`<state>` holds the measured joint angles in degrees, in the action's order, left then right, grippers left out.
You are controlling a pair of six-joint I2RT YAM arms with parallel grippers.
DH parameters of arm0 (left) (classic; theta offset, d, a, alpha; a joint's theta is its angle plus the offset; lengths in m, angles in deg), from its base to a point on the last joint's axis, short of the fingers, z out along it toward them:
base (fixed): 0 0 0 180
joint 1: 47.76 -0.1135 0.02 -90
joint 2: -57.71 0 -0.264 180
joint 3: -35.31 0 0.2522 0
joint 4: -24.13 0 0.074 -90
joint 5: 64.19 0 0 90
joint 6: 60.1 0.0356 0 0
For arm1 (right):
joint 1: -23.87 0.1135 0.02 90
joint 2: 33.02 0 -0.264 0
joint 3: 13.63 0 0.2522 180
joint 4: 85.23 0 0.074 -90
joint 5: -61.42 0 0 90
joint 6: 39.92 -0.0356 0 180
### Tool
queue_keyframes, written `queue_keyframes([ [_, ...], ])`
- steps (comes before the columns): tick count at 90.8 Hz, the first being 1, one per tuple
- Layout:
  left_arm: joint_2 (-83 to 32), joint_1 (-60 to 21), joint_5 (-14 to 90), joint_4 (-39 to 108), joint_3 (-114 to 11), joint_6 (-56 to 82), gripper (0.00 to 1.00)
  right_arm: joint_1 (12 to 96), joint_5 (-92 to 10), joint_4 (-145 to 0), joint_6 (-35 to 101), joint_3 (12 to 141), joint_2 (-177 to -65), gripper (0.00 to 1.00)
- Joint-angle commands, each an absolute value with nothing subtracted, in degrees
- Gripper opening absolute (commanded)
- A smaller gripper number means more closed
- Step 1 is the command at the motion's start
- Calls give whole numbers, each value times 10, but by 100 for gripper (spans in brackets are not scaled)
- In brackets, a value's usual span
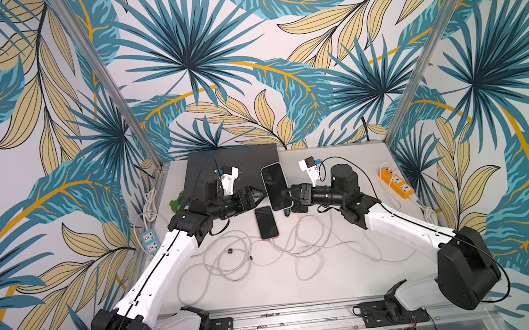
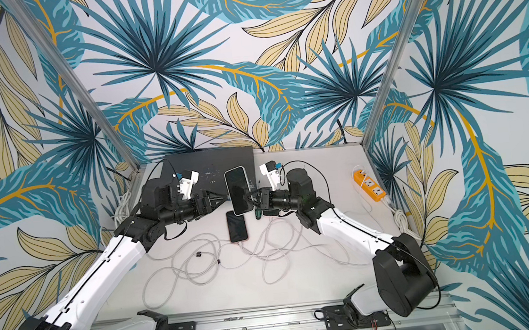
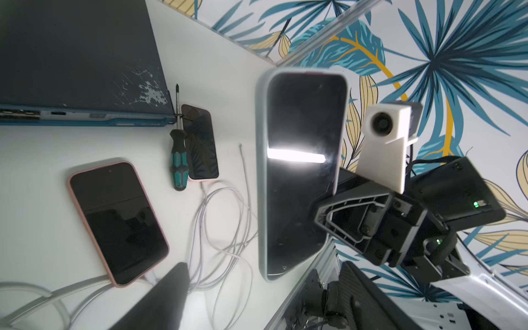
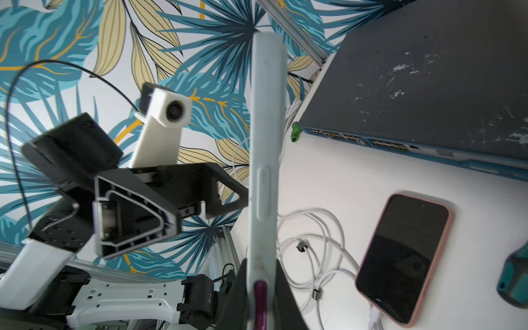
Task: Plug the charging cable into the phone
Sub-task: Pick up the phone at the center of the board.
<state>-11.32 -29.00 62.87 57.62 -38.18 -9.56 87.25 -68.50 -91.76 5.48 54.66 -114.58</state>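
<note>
A white, matte table point(image 1: 335, 282) stands inside walls point(image 1: 243, 41) printed with blue and tan leaves. At its far edge lies a flat, dark rectangular box point(image 1: 232, 162), its top scuffed with pale scratches. A white-and-black left arm point(image 1: 166, 266) and right arm point(image 1: 403, 228) reach in and meet in front of the box.

Between them, held up off the table, is a phone point(image 1: 274, 185) in a smooth, pale grey case with rounded corners. Its glossy black screen faces up and toward the left arm and reflects a bar of light. The right gripper point(image 1: 288, 196) is clamped on the phone's long edge near its lower end, one finger on the screen and one behind. The left gripper point(image 1: 259, 195) has its jaws spread apart, just beside the opposite edge. Whether a fingertip touches the case cannot be told.

Below the held phone, a pink-cased phone point(image 1: 266, 222) lies screen up with a white cable in its near end. Loose white charging cables point(image 1: 233, 262) tangle on the table nearer the robot's base, touched by neither gripper. An orange power strip point(image 1: 395, 182) lies by the right wall and a pale blue power strip point(image 1: 149, 239) by the left. Under the right gripper, a third phone point(image 3: 200, 143) lies against a screwdriver point(image 3: 178, 160) with a ribbed black-and-teal handle.
</note>
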Motion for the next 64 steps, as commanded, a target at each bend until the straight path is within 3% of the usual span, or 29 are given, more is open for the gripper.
queue_keyframes([
  [1, -116, -291, 687, 488, -378, -95, 82, 873, -717, -1002, 0, 544, -1139, 0],
  [28, -186, -298, 736, 418, -422, -106, 72, 873, -774, -1092, -87, 551, -1164, 0],
  [46, -223, -297, 777, 327, -442, -159, 58, 872, -796, -1124, -114, 549, -1176, 0],
  [64, -230, -297, 808, 281, -439, -193, 31, 872, -802, -1155, -135, 538, -1175, 0],
])
